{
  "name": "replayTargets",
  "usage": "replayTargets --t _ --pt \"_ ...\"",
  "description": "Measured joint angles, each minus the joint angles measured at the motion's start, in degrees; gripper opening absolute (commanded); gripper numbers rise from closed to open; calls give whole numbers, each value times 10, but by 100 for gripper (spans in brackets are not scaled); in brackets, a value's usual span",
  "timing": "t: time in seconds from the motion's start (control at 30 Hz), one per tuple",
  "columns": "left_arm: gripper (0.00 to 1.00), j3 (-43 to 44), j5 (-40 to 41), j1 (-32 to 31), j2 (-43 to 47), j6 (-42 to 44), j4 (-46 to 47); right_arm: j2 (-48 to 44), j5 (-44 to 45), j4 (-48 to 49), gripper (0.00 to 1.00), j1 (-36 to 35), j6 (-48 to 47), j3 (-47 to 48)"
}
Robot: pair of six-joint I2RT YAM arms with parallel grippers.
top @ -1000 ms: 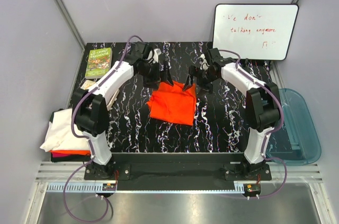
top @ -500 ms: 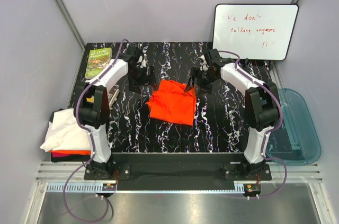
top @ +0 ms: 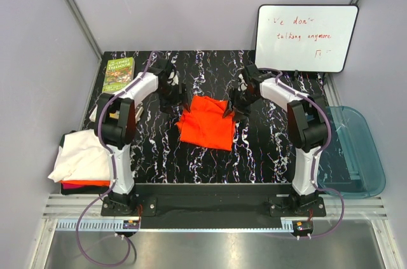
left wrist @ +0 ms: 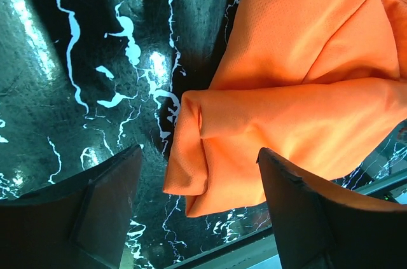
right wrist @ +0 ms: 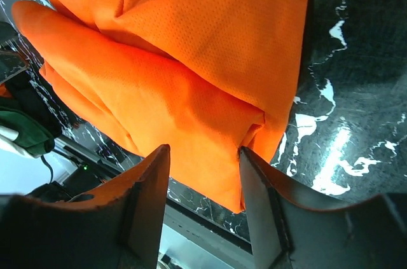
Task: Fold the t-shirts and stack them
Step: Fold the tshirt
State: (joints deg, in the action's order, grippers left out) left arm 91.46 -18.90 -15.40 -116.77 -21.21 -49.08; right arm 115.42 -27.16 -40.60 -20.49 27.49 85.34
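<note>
A bright orange t-shirt point(top: 207, 123) lies folded into a rough square in the middle of the black marbled table point(top: 267, 154). My left gripper point(top: 172, 100) is open just off the shirt's far left corner; in the left wrist view point(left wrist: 198, 173) its jaws straddle the folded orange edge point(left wrist: 299, 116). My right gripper point(top: 234, 105) is open at the shirt's far right corner; in the right wrist view point(right wrist: 205, 164) its jaws stand over the orange cloth point(right wrist: 191, 72). A white shirt point(top: 81, 154) lies on a red-orange one point(top: 86, 184) at the left edge.
A small green book point(top: 118, 74) lies at the table's far left corner. A whiteboard point(top: 305, 37) leans at the far right. A translucent blue tub point(top: 356, 151) sits off the table's right edge.
My left gripper has moved left off the shirt's far left corner, and the arm has swung towards the book side. My right gripper has shifted slightly down at the far right corner. The shirt lies as before.
</note>
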Motion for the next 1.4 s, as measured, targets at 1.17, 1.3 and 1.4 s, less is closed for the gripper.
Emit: replayTargets --t 1.17,1.3,1.4 --pt "0 52 -60 -22 -63 -17 35 5 -9 31 11 -12 7 -17" --pt "0 47 -62 -22 -43 -14 33 -19 -8 31 11 -12 7 -25" --pt "0 37 -65 -22 -9 -12 28 -45 -7 31 11 -12 7 -31"
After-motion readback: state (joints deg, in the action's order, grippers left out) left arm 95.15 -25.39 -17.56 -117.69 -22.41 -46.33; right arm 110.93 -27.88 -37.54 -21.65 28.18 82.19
